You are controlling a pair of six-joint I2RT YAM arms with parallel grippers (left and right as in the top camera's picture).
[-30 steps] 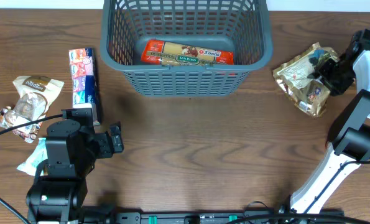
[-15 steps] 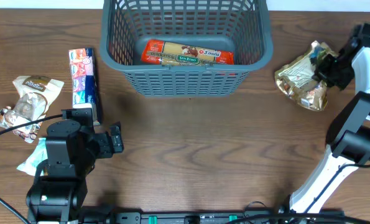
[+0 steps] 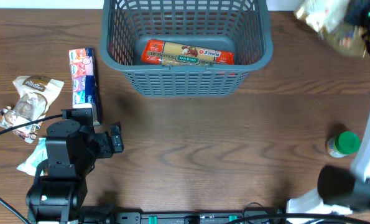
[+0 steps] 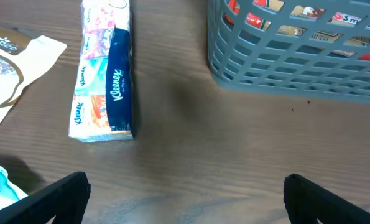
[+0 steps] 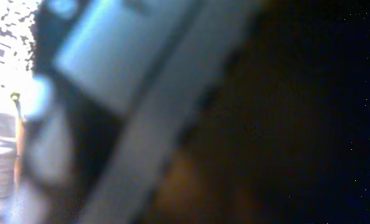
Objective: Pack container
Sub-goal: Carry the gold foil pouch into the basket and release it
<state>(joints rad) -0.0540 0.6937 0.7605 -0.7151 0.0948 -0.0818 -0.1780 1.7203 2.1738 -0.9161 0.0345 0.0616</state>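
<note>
Basket [image 3: 191,81] is standing at the far middle of the table [image 3: 234,137], upright, its slotted front wall facing the arms. Inside it a red pasta packet [image 3: 188,53] is lying flat along the floor, close to the front wall.

To the left of the basket and apart from it, a tissue pack [image 3: 84,78] is lying lengthwise on the wood. Further left, a brown bag [image 3: 29,99] is resting near the table's edge. A blue-and-white packet [image 3: 32,158] is peeking out from under the left arm.

The left gripper [image 3: 114,140] is hanging well above bare wood near the front left, just below the tissue pack and pointing toward the basket. In the left wrist view its fingertips [image 4: 69,190] are sitting at the two lower corners with the claw spread wide, nothing between them. The same view is showing the tissue pack ahead on the left and the basket's near corner ahead on the right.

At the far right corner a gold packet [image 3: 324,15] is showing as a smear, touching the dark blur of the right gripper [image 3: 362,9]. That claw is gripping the packet and lifting it. The right wrist view is giving only dark, unfocused shapes.

A green-lidded jar [image 3: 344,144] is standing at the right edge of the table, well apart from the basket.
</note>
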